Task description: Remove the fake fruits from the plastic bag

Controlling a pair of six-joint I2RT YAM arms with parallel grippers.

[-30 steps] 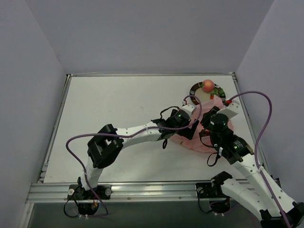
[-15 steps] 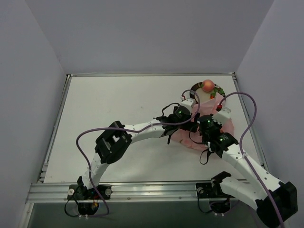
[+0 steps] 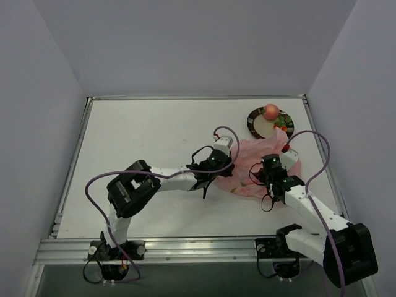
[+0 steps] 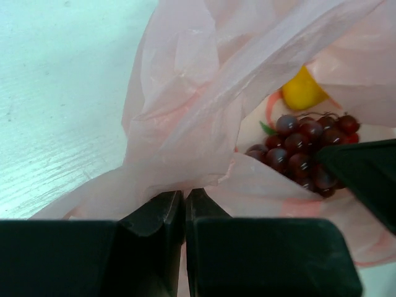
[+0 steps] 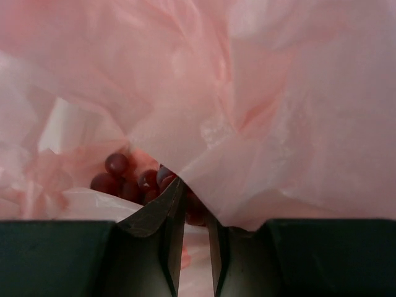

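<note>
The pink plastic bag (image 3: 247, 162) lies crumpled on the table, just in front of the plate. My left gripper (image 3: 228, 174) (image 4: 184, 197) is shut on the bag's near-left edge. Through the bag's opening I see a dark red grape cluster (image 4: 304, 150) and a yellow fruit (image 4: 301, 93) inside. My right gripper (image 3: 258, 177) (image 5: 193, 207) reaches into the bag. Its jaws are nearly together, with grapes (image 5: 127, 176) of the cluster just beyond them and bag film draped over the right finger. A pink-orange peach (image 3: 270, 111) sits on the plate.
The round dark-rimmed plate (image 3: 253, 117) stands at the back right, with a small red and green piece (image 3: 284, 119) beside the peach. Grey walls enclose the table on three sides. Purple cables loop over both arms.
The left gripper has shut on the bag's edge and drawn it slightly left. The right gripper has moved down into the bag onto the grapes.
</note>
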